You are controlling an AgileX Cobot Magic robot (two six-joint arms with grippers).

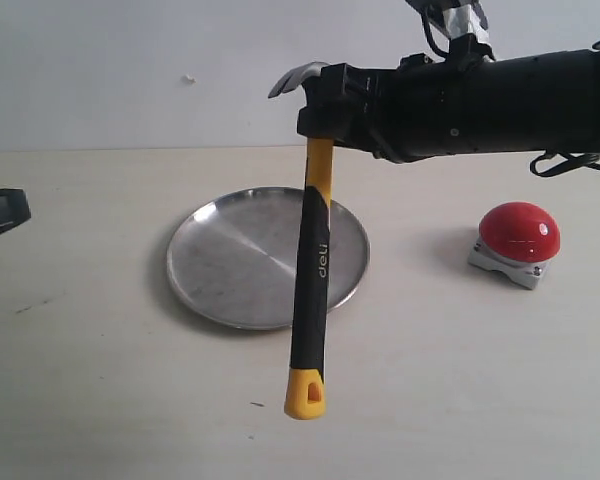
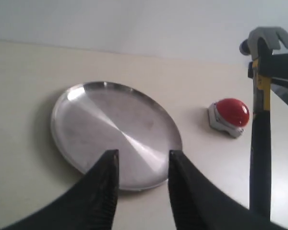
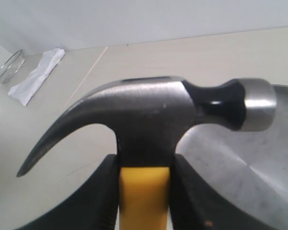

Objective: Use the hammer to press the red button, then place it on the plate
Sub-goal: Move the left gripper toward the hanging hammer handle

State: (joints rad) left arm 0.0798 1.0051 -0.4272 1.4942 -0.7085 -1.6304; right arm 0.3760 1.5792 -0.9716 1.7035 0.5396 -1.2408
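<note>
The hammer (image 1: 312,260) hangs upright in the air, its dark head up and the yellow looped end down, in front of the round silver plate (image 1: 230,260). My right gripper (image 1: 325,100) is shut on the yellow handle just under the head (image 3: 153,115); its fingers (image 3: 105,191) press both sides. The red button (image 1: 520,230) sits on its grey base to the right of the plate, apart from the hammer. My left gripper (image 2: 143,155) is open and holds nothing, at the left edge of the table, aimed at the plate (image 2: 101,124), with the button (image 2: 233,111) and hammer (image 2: 260,143) beyond.
The right arm (image 1: 480,100) stretches in from the right, above the button. A white cloth (image 3: 38,74) and a glass bowl (image 3: 7,64) lie far off on the table in the right wrist view. A pale wall stands behind the table.
</note>
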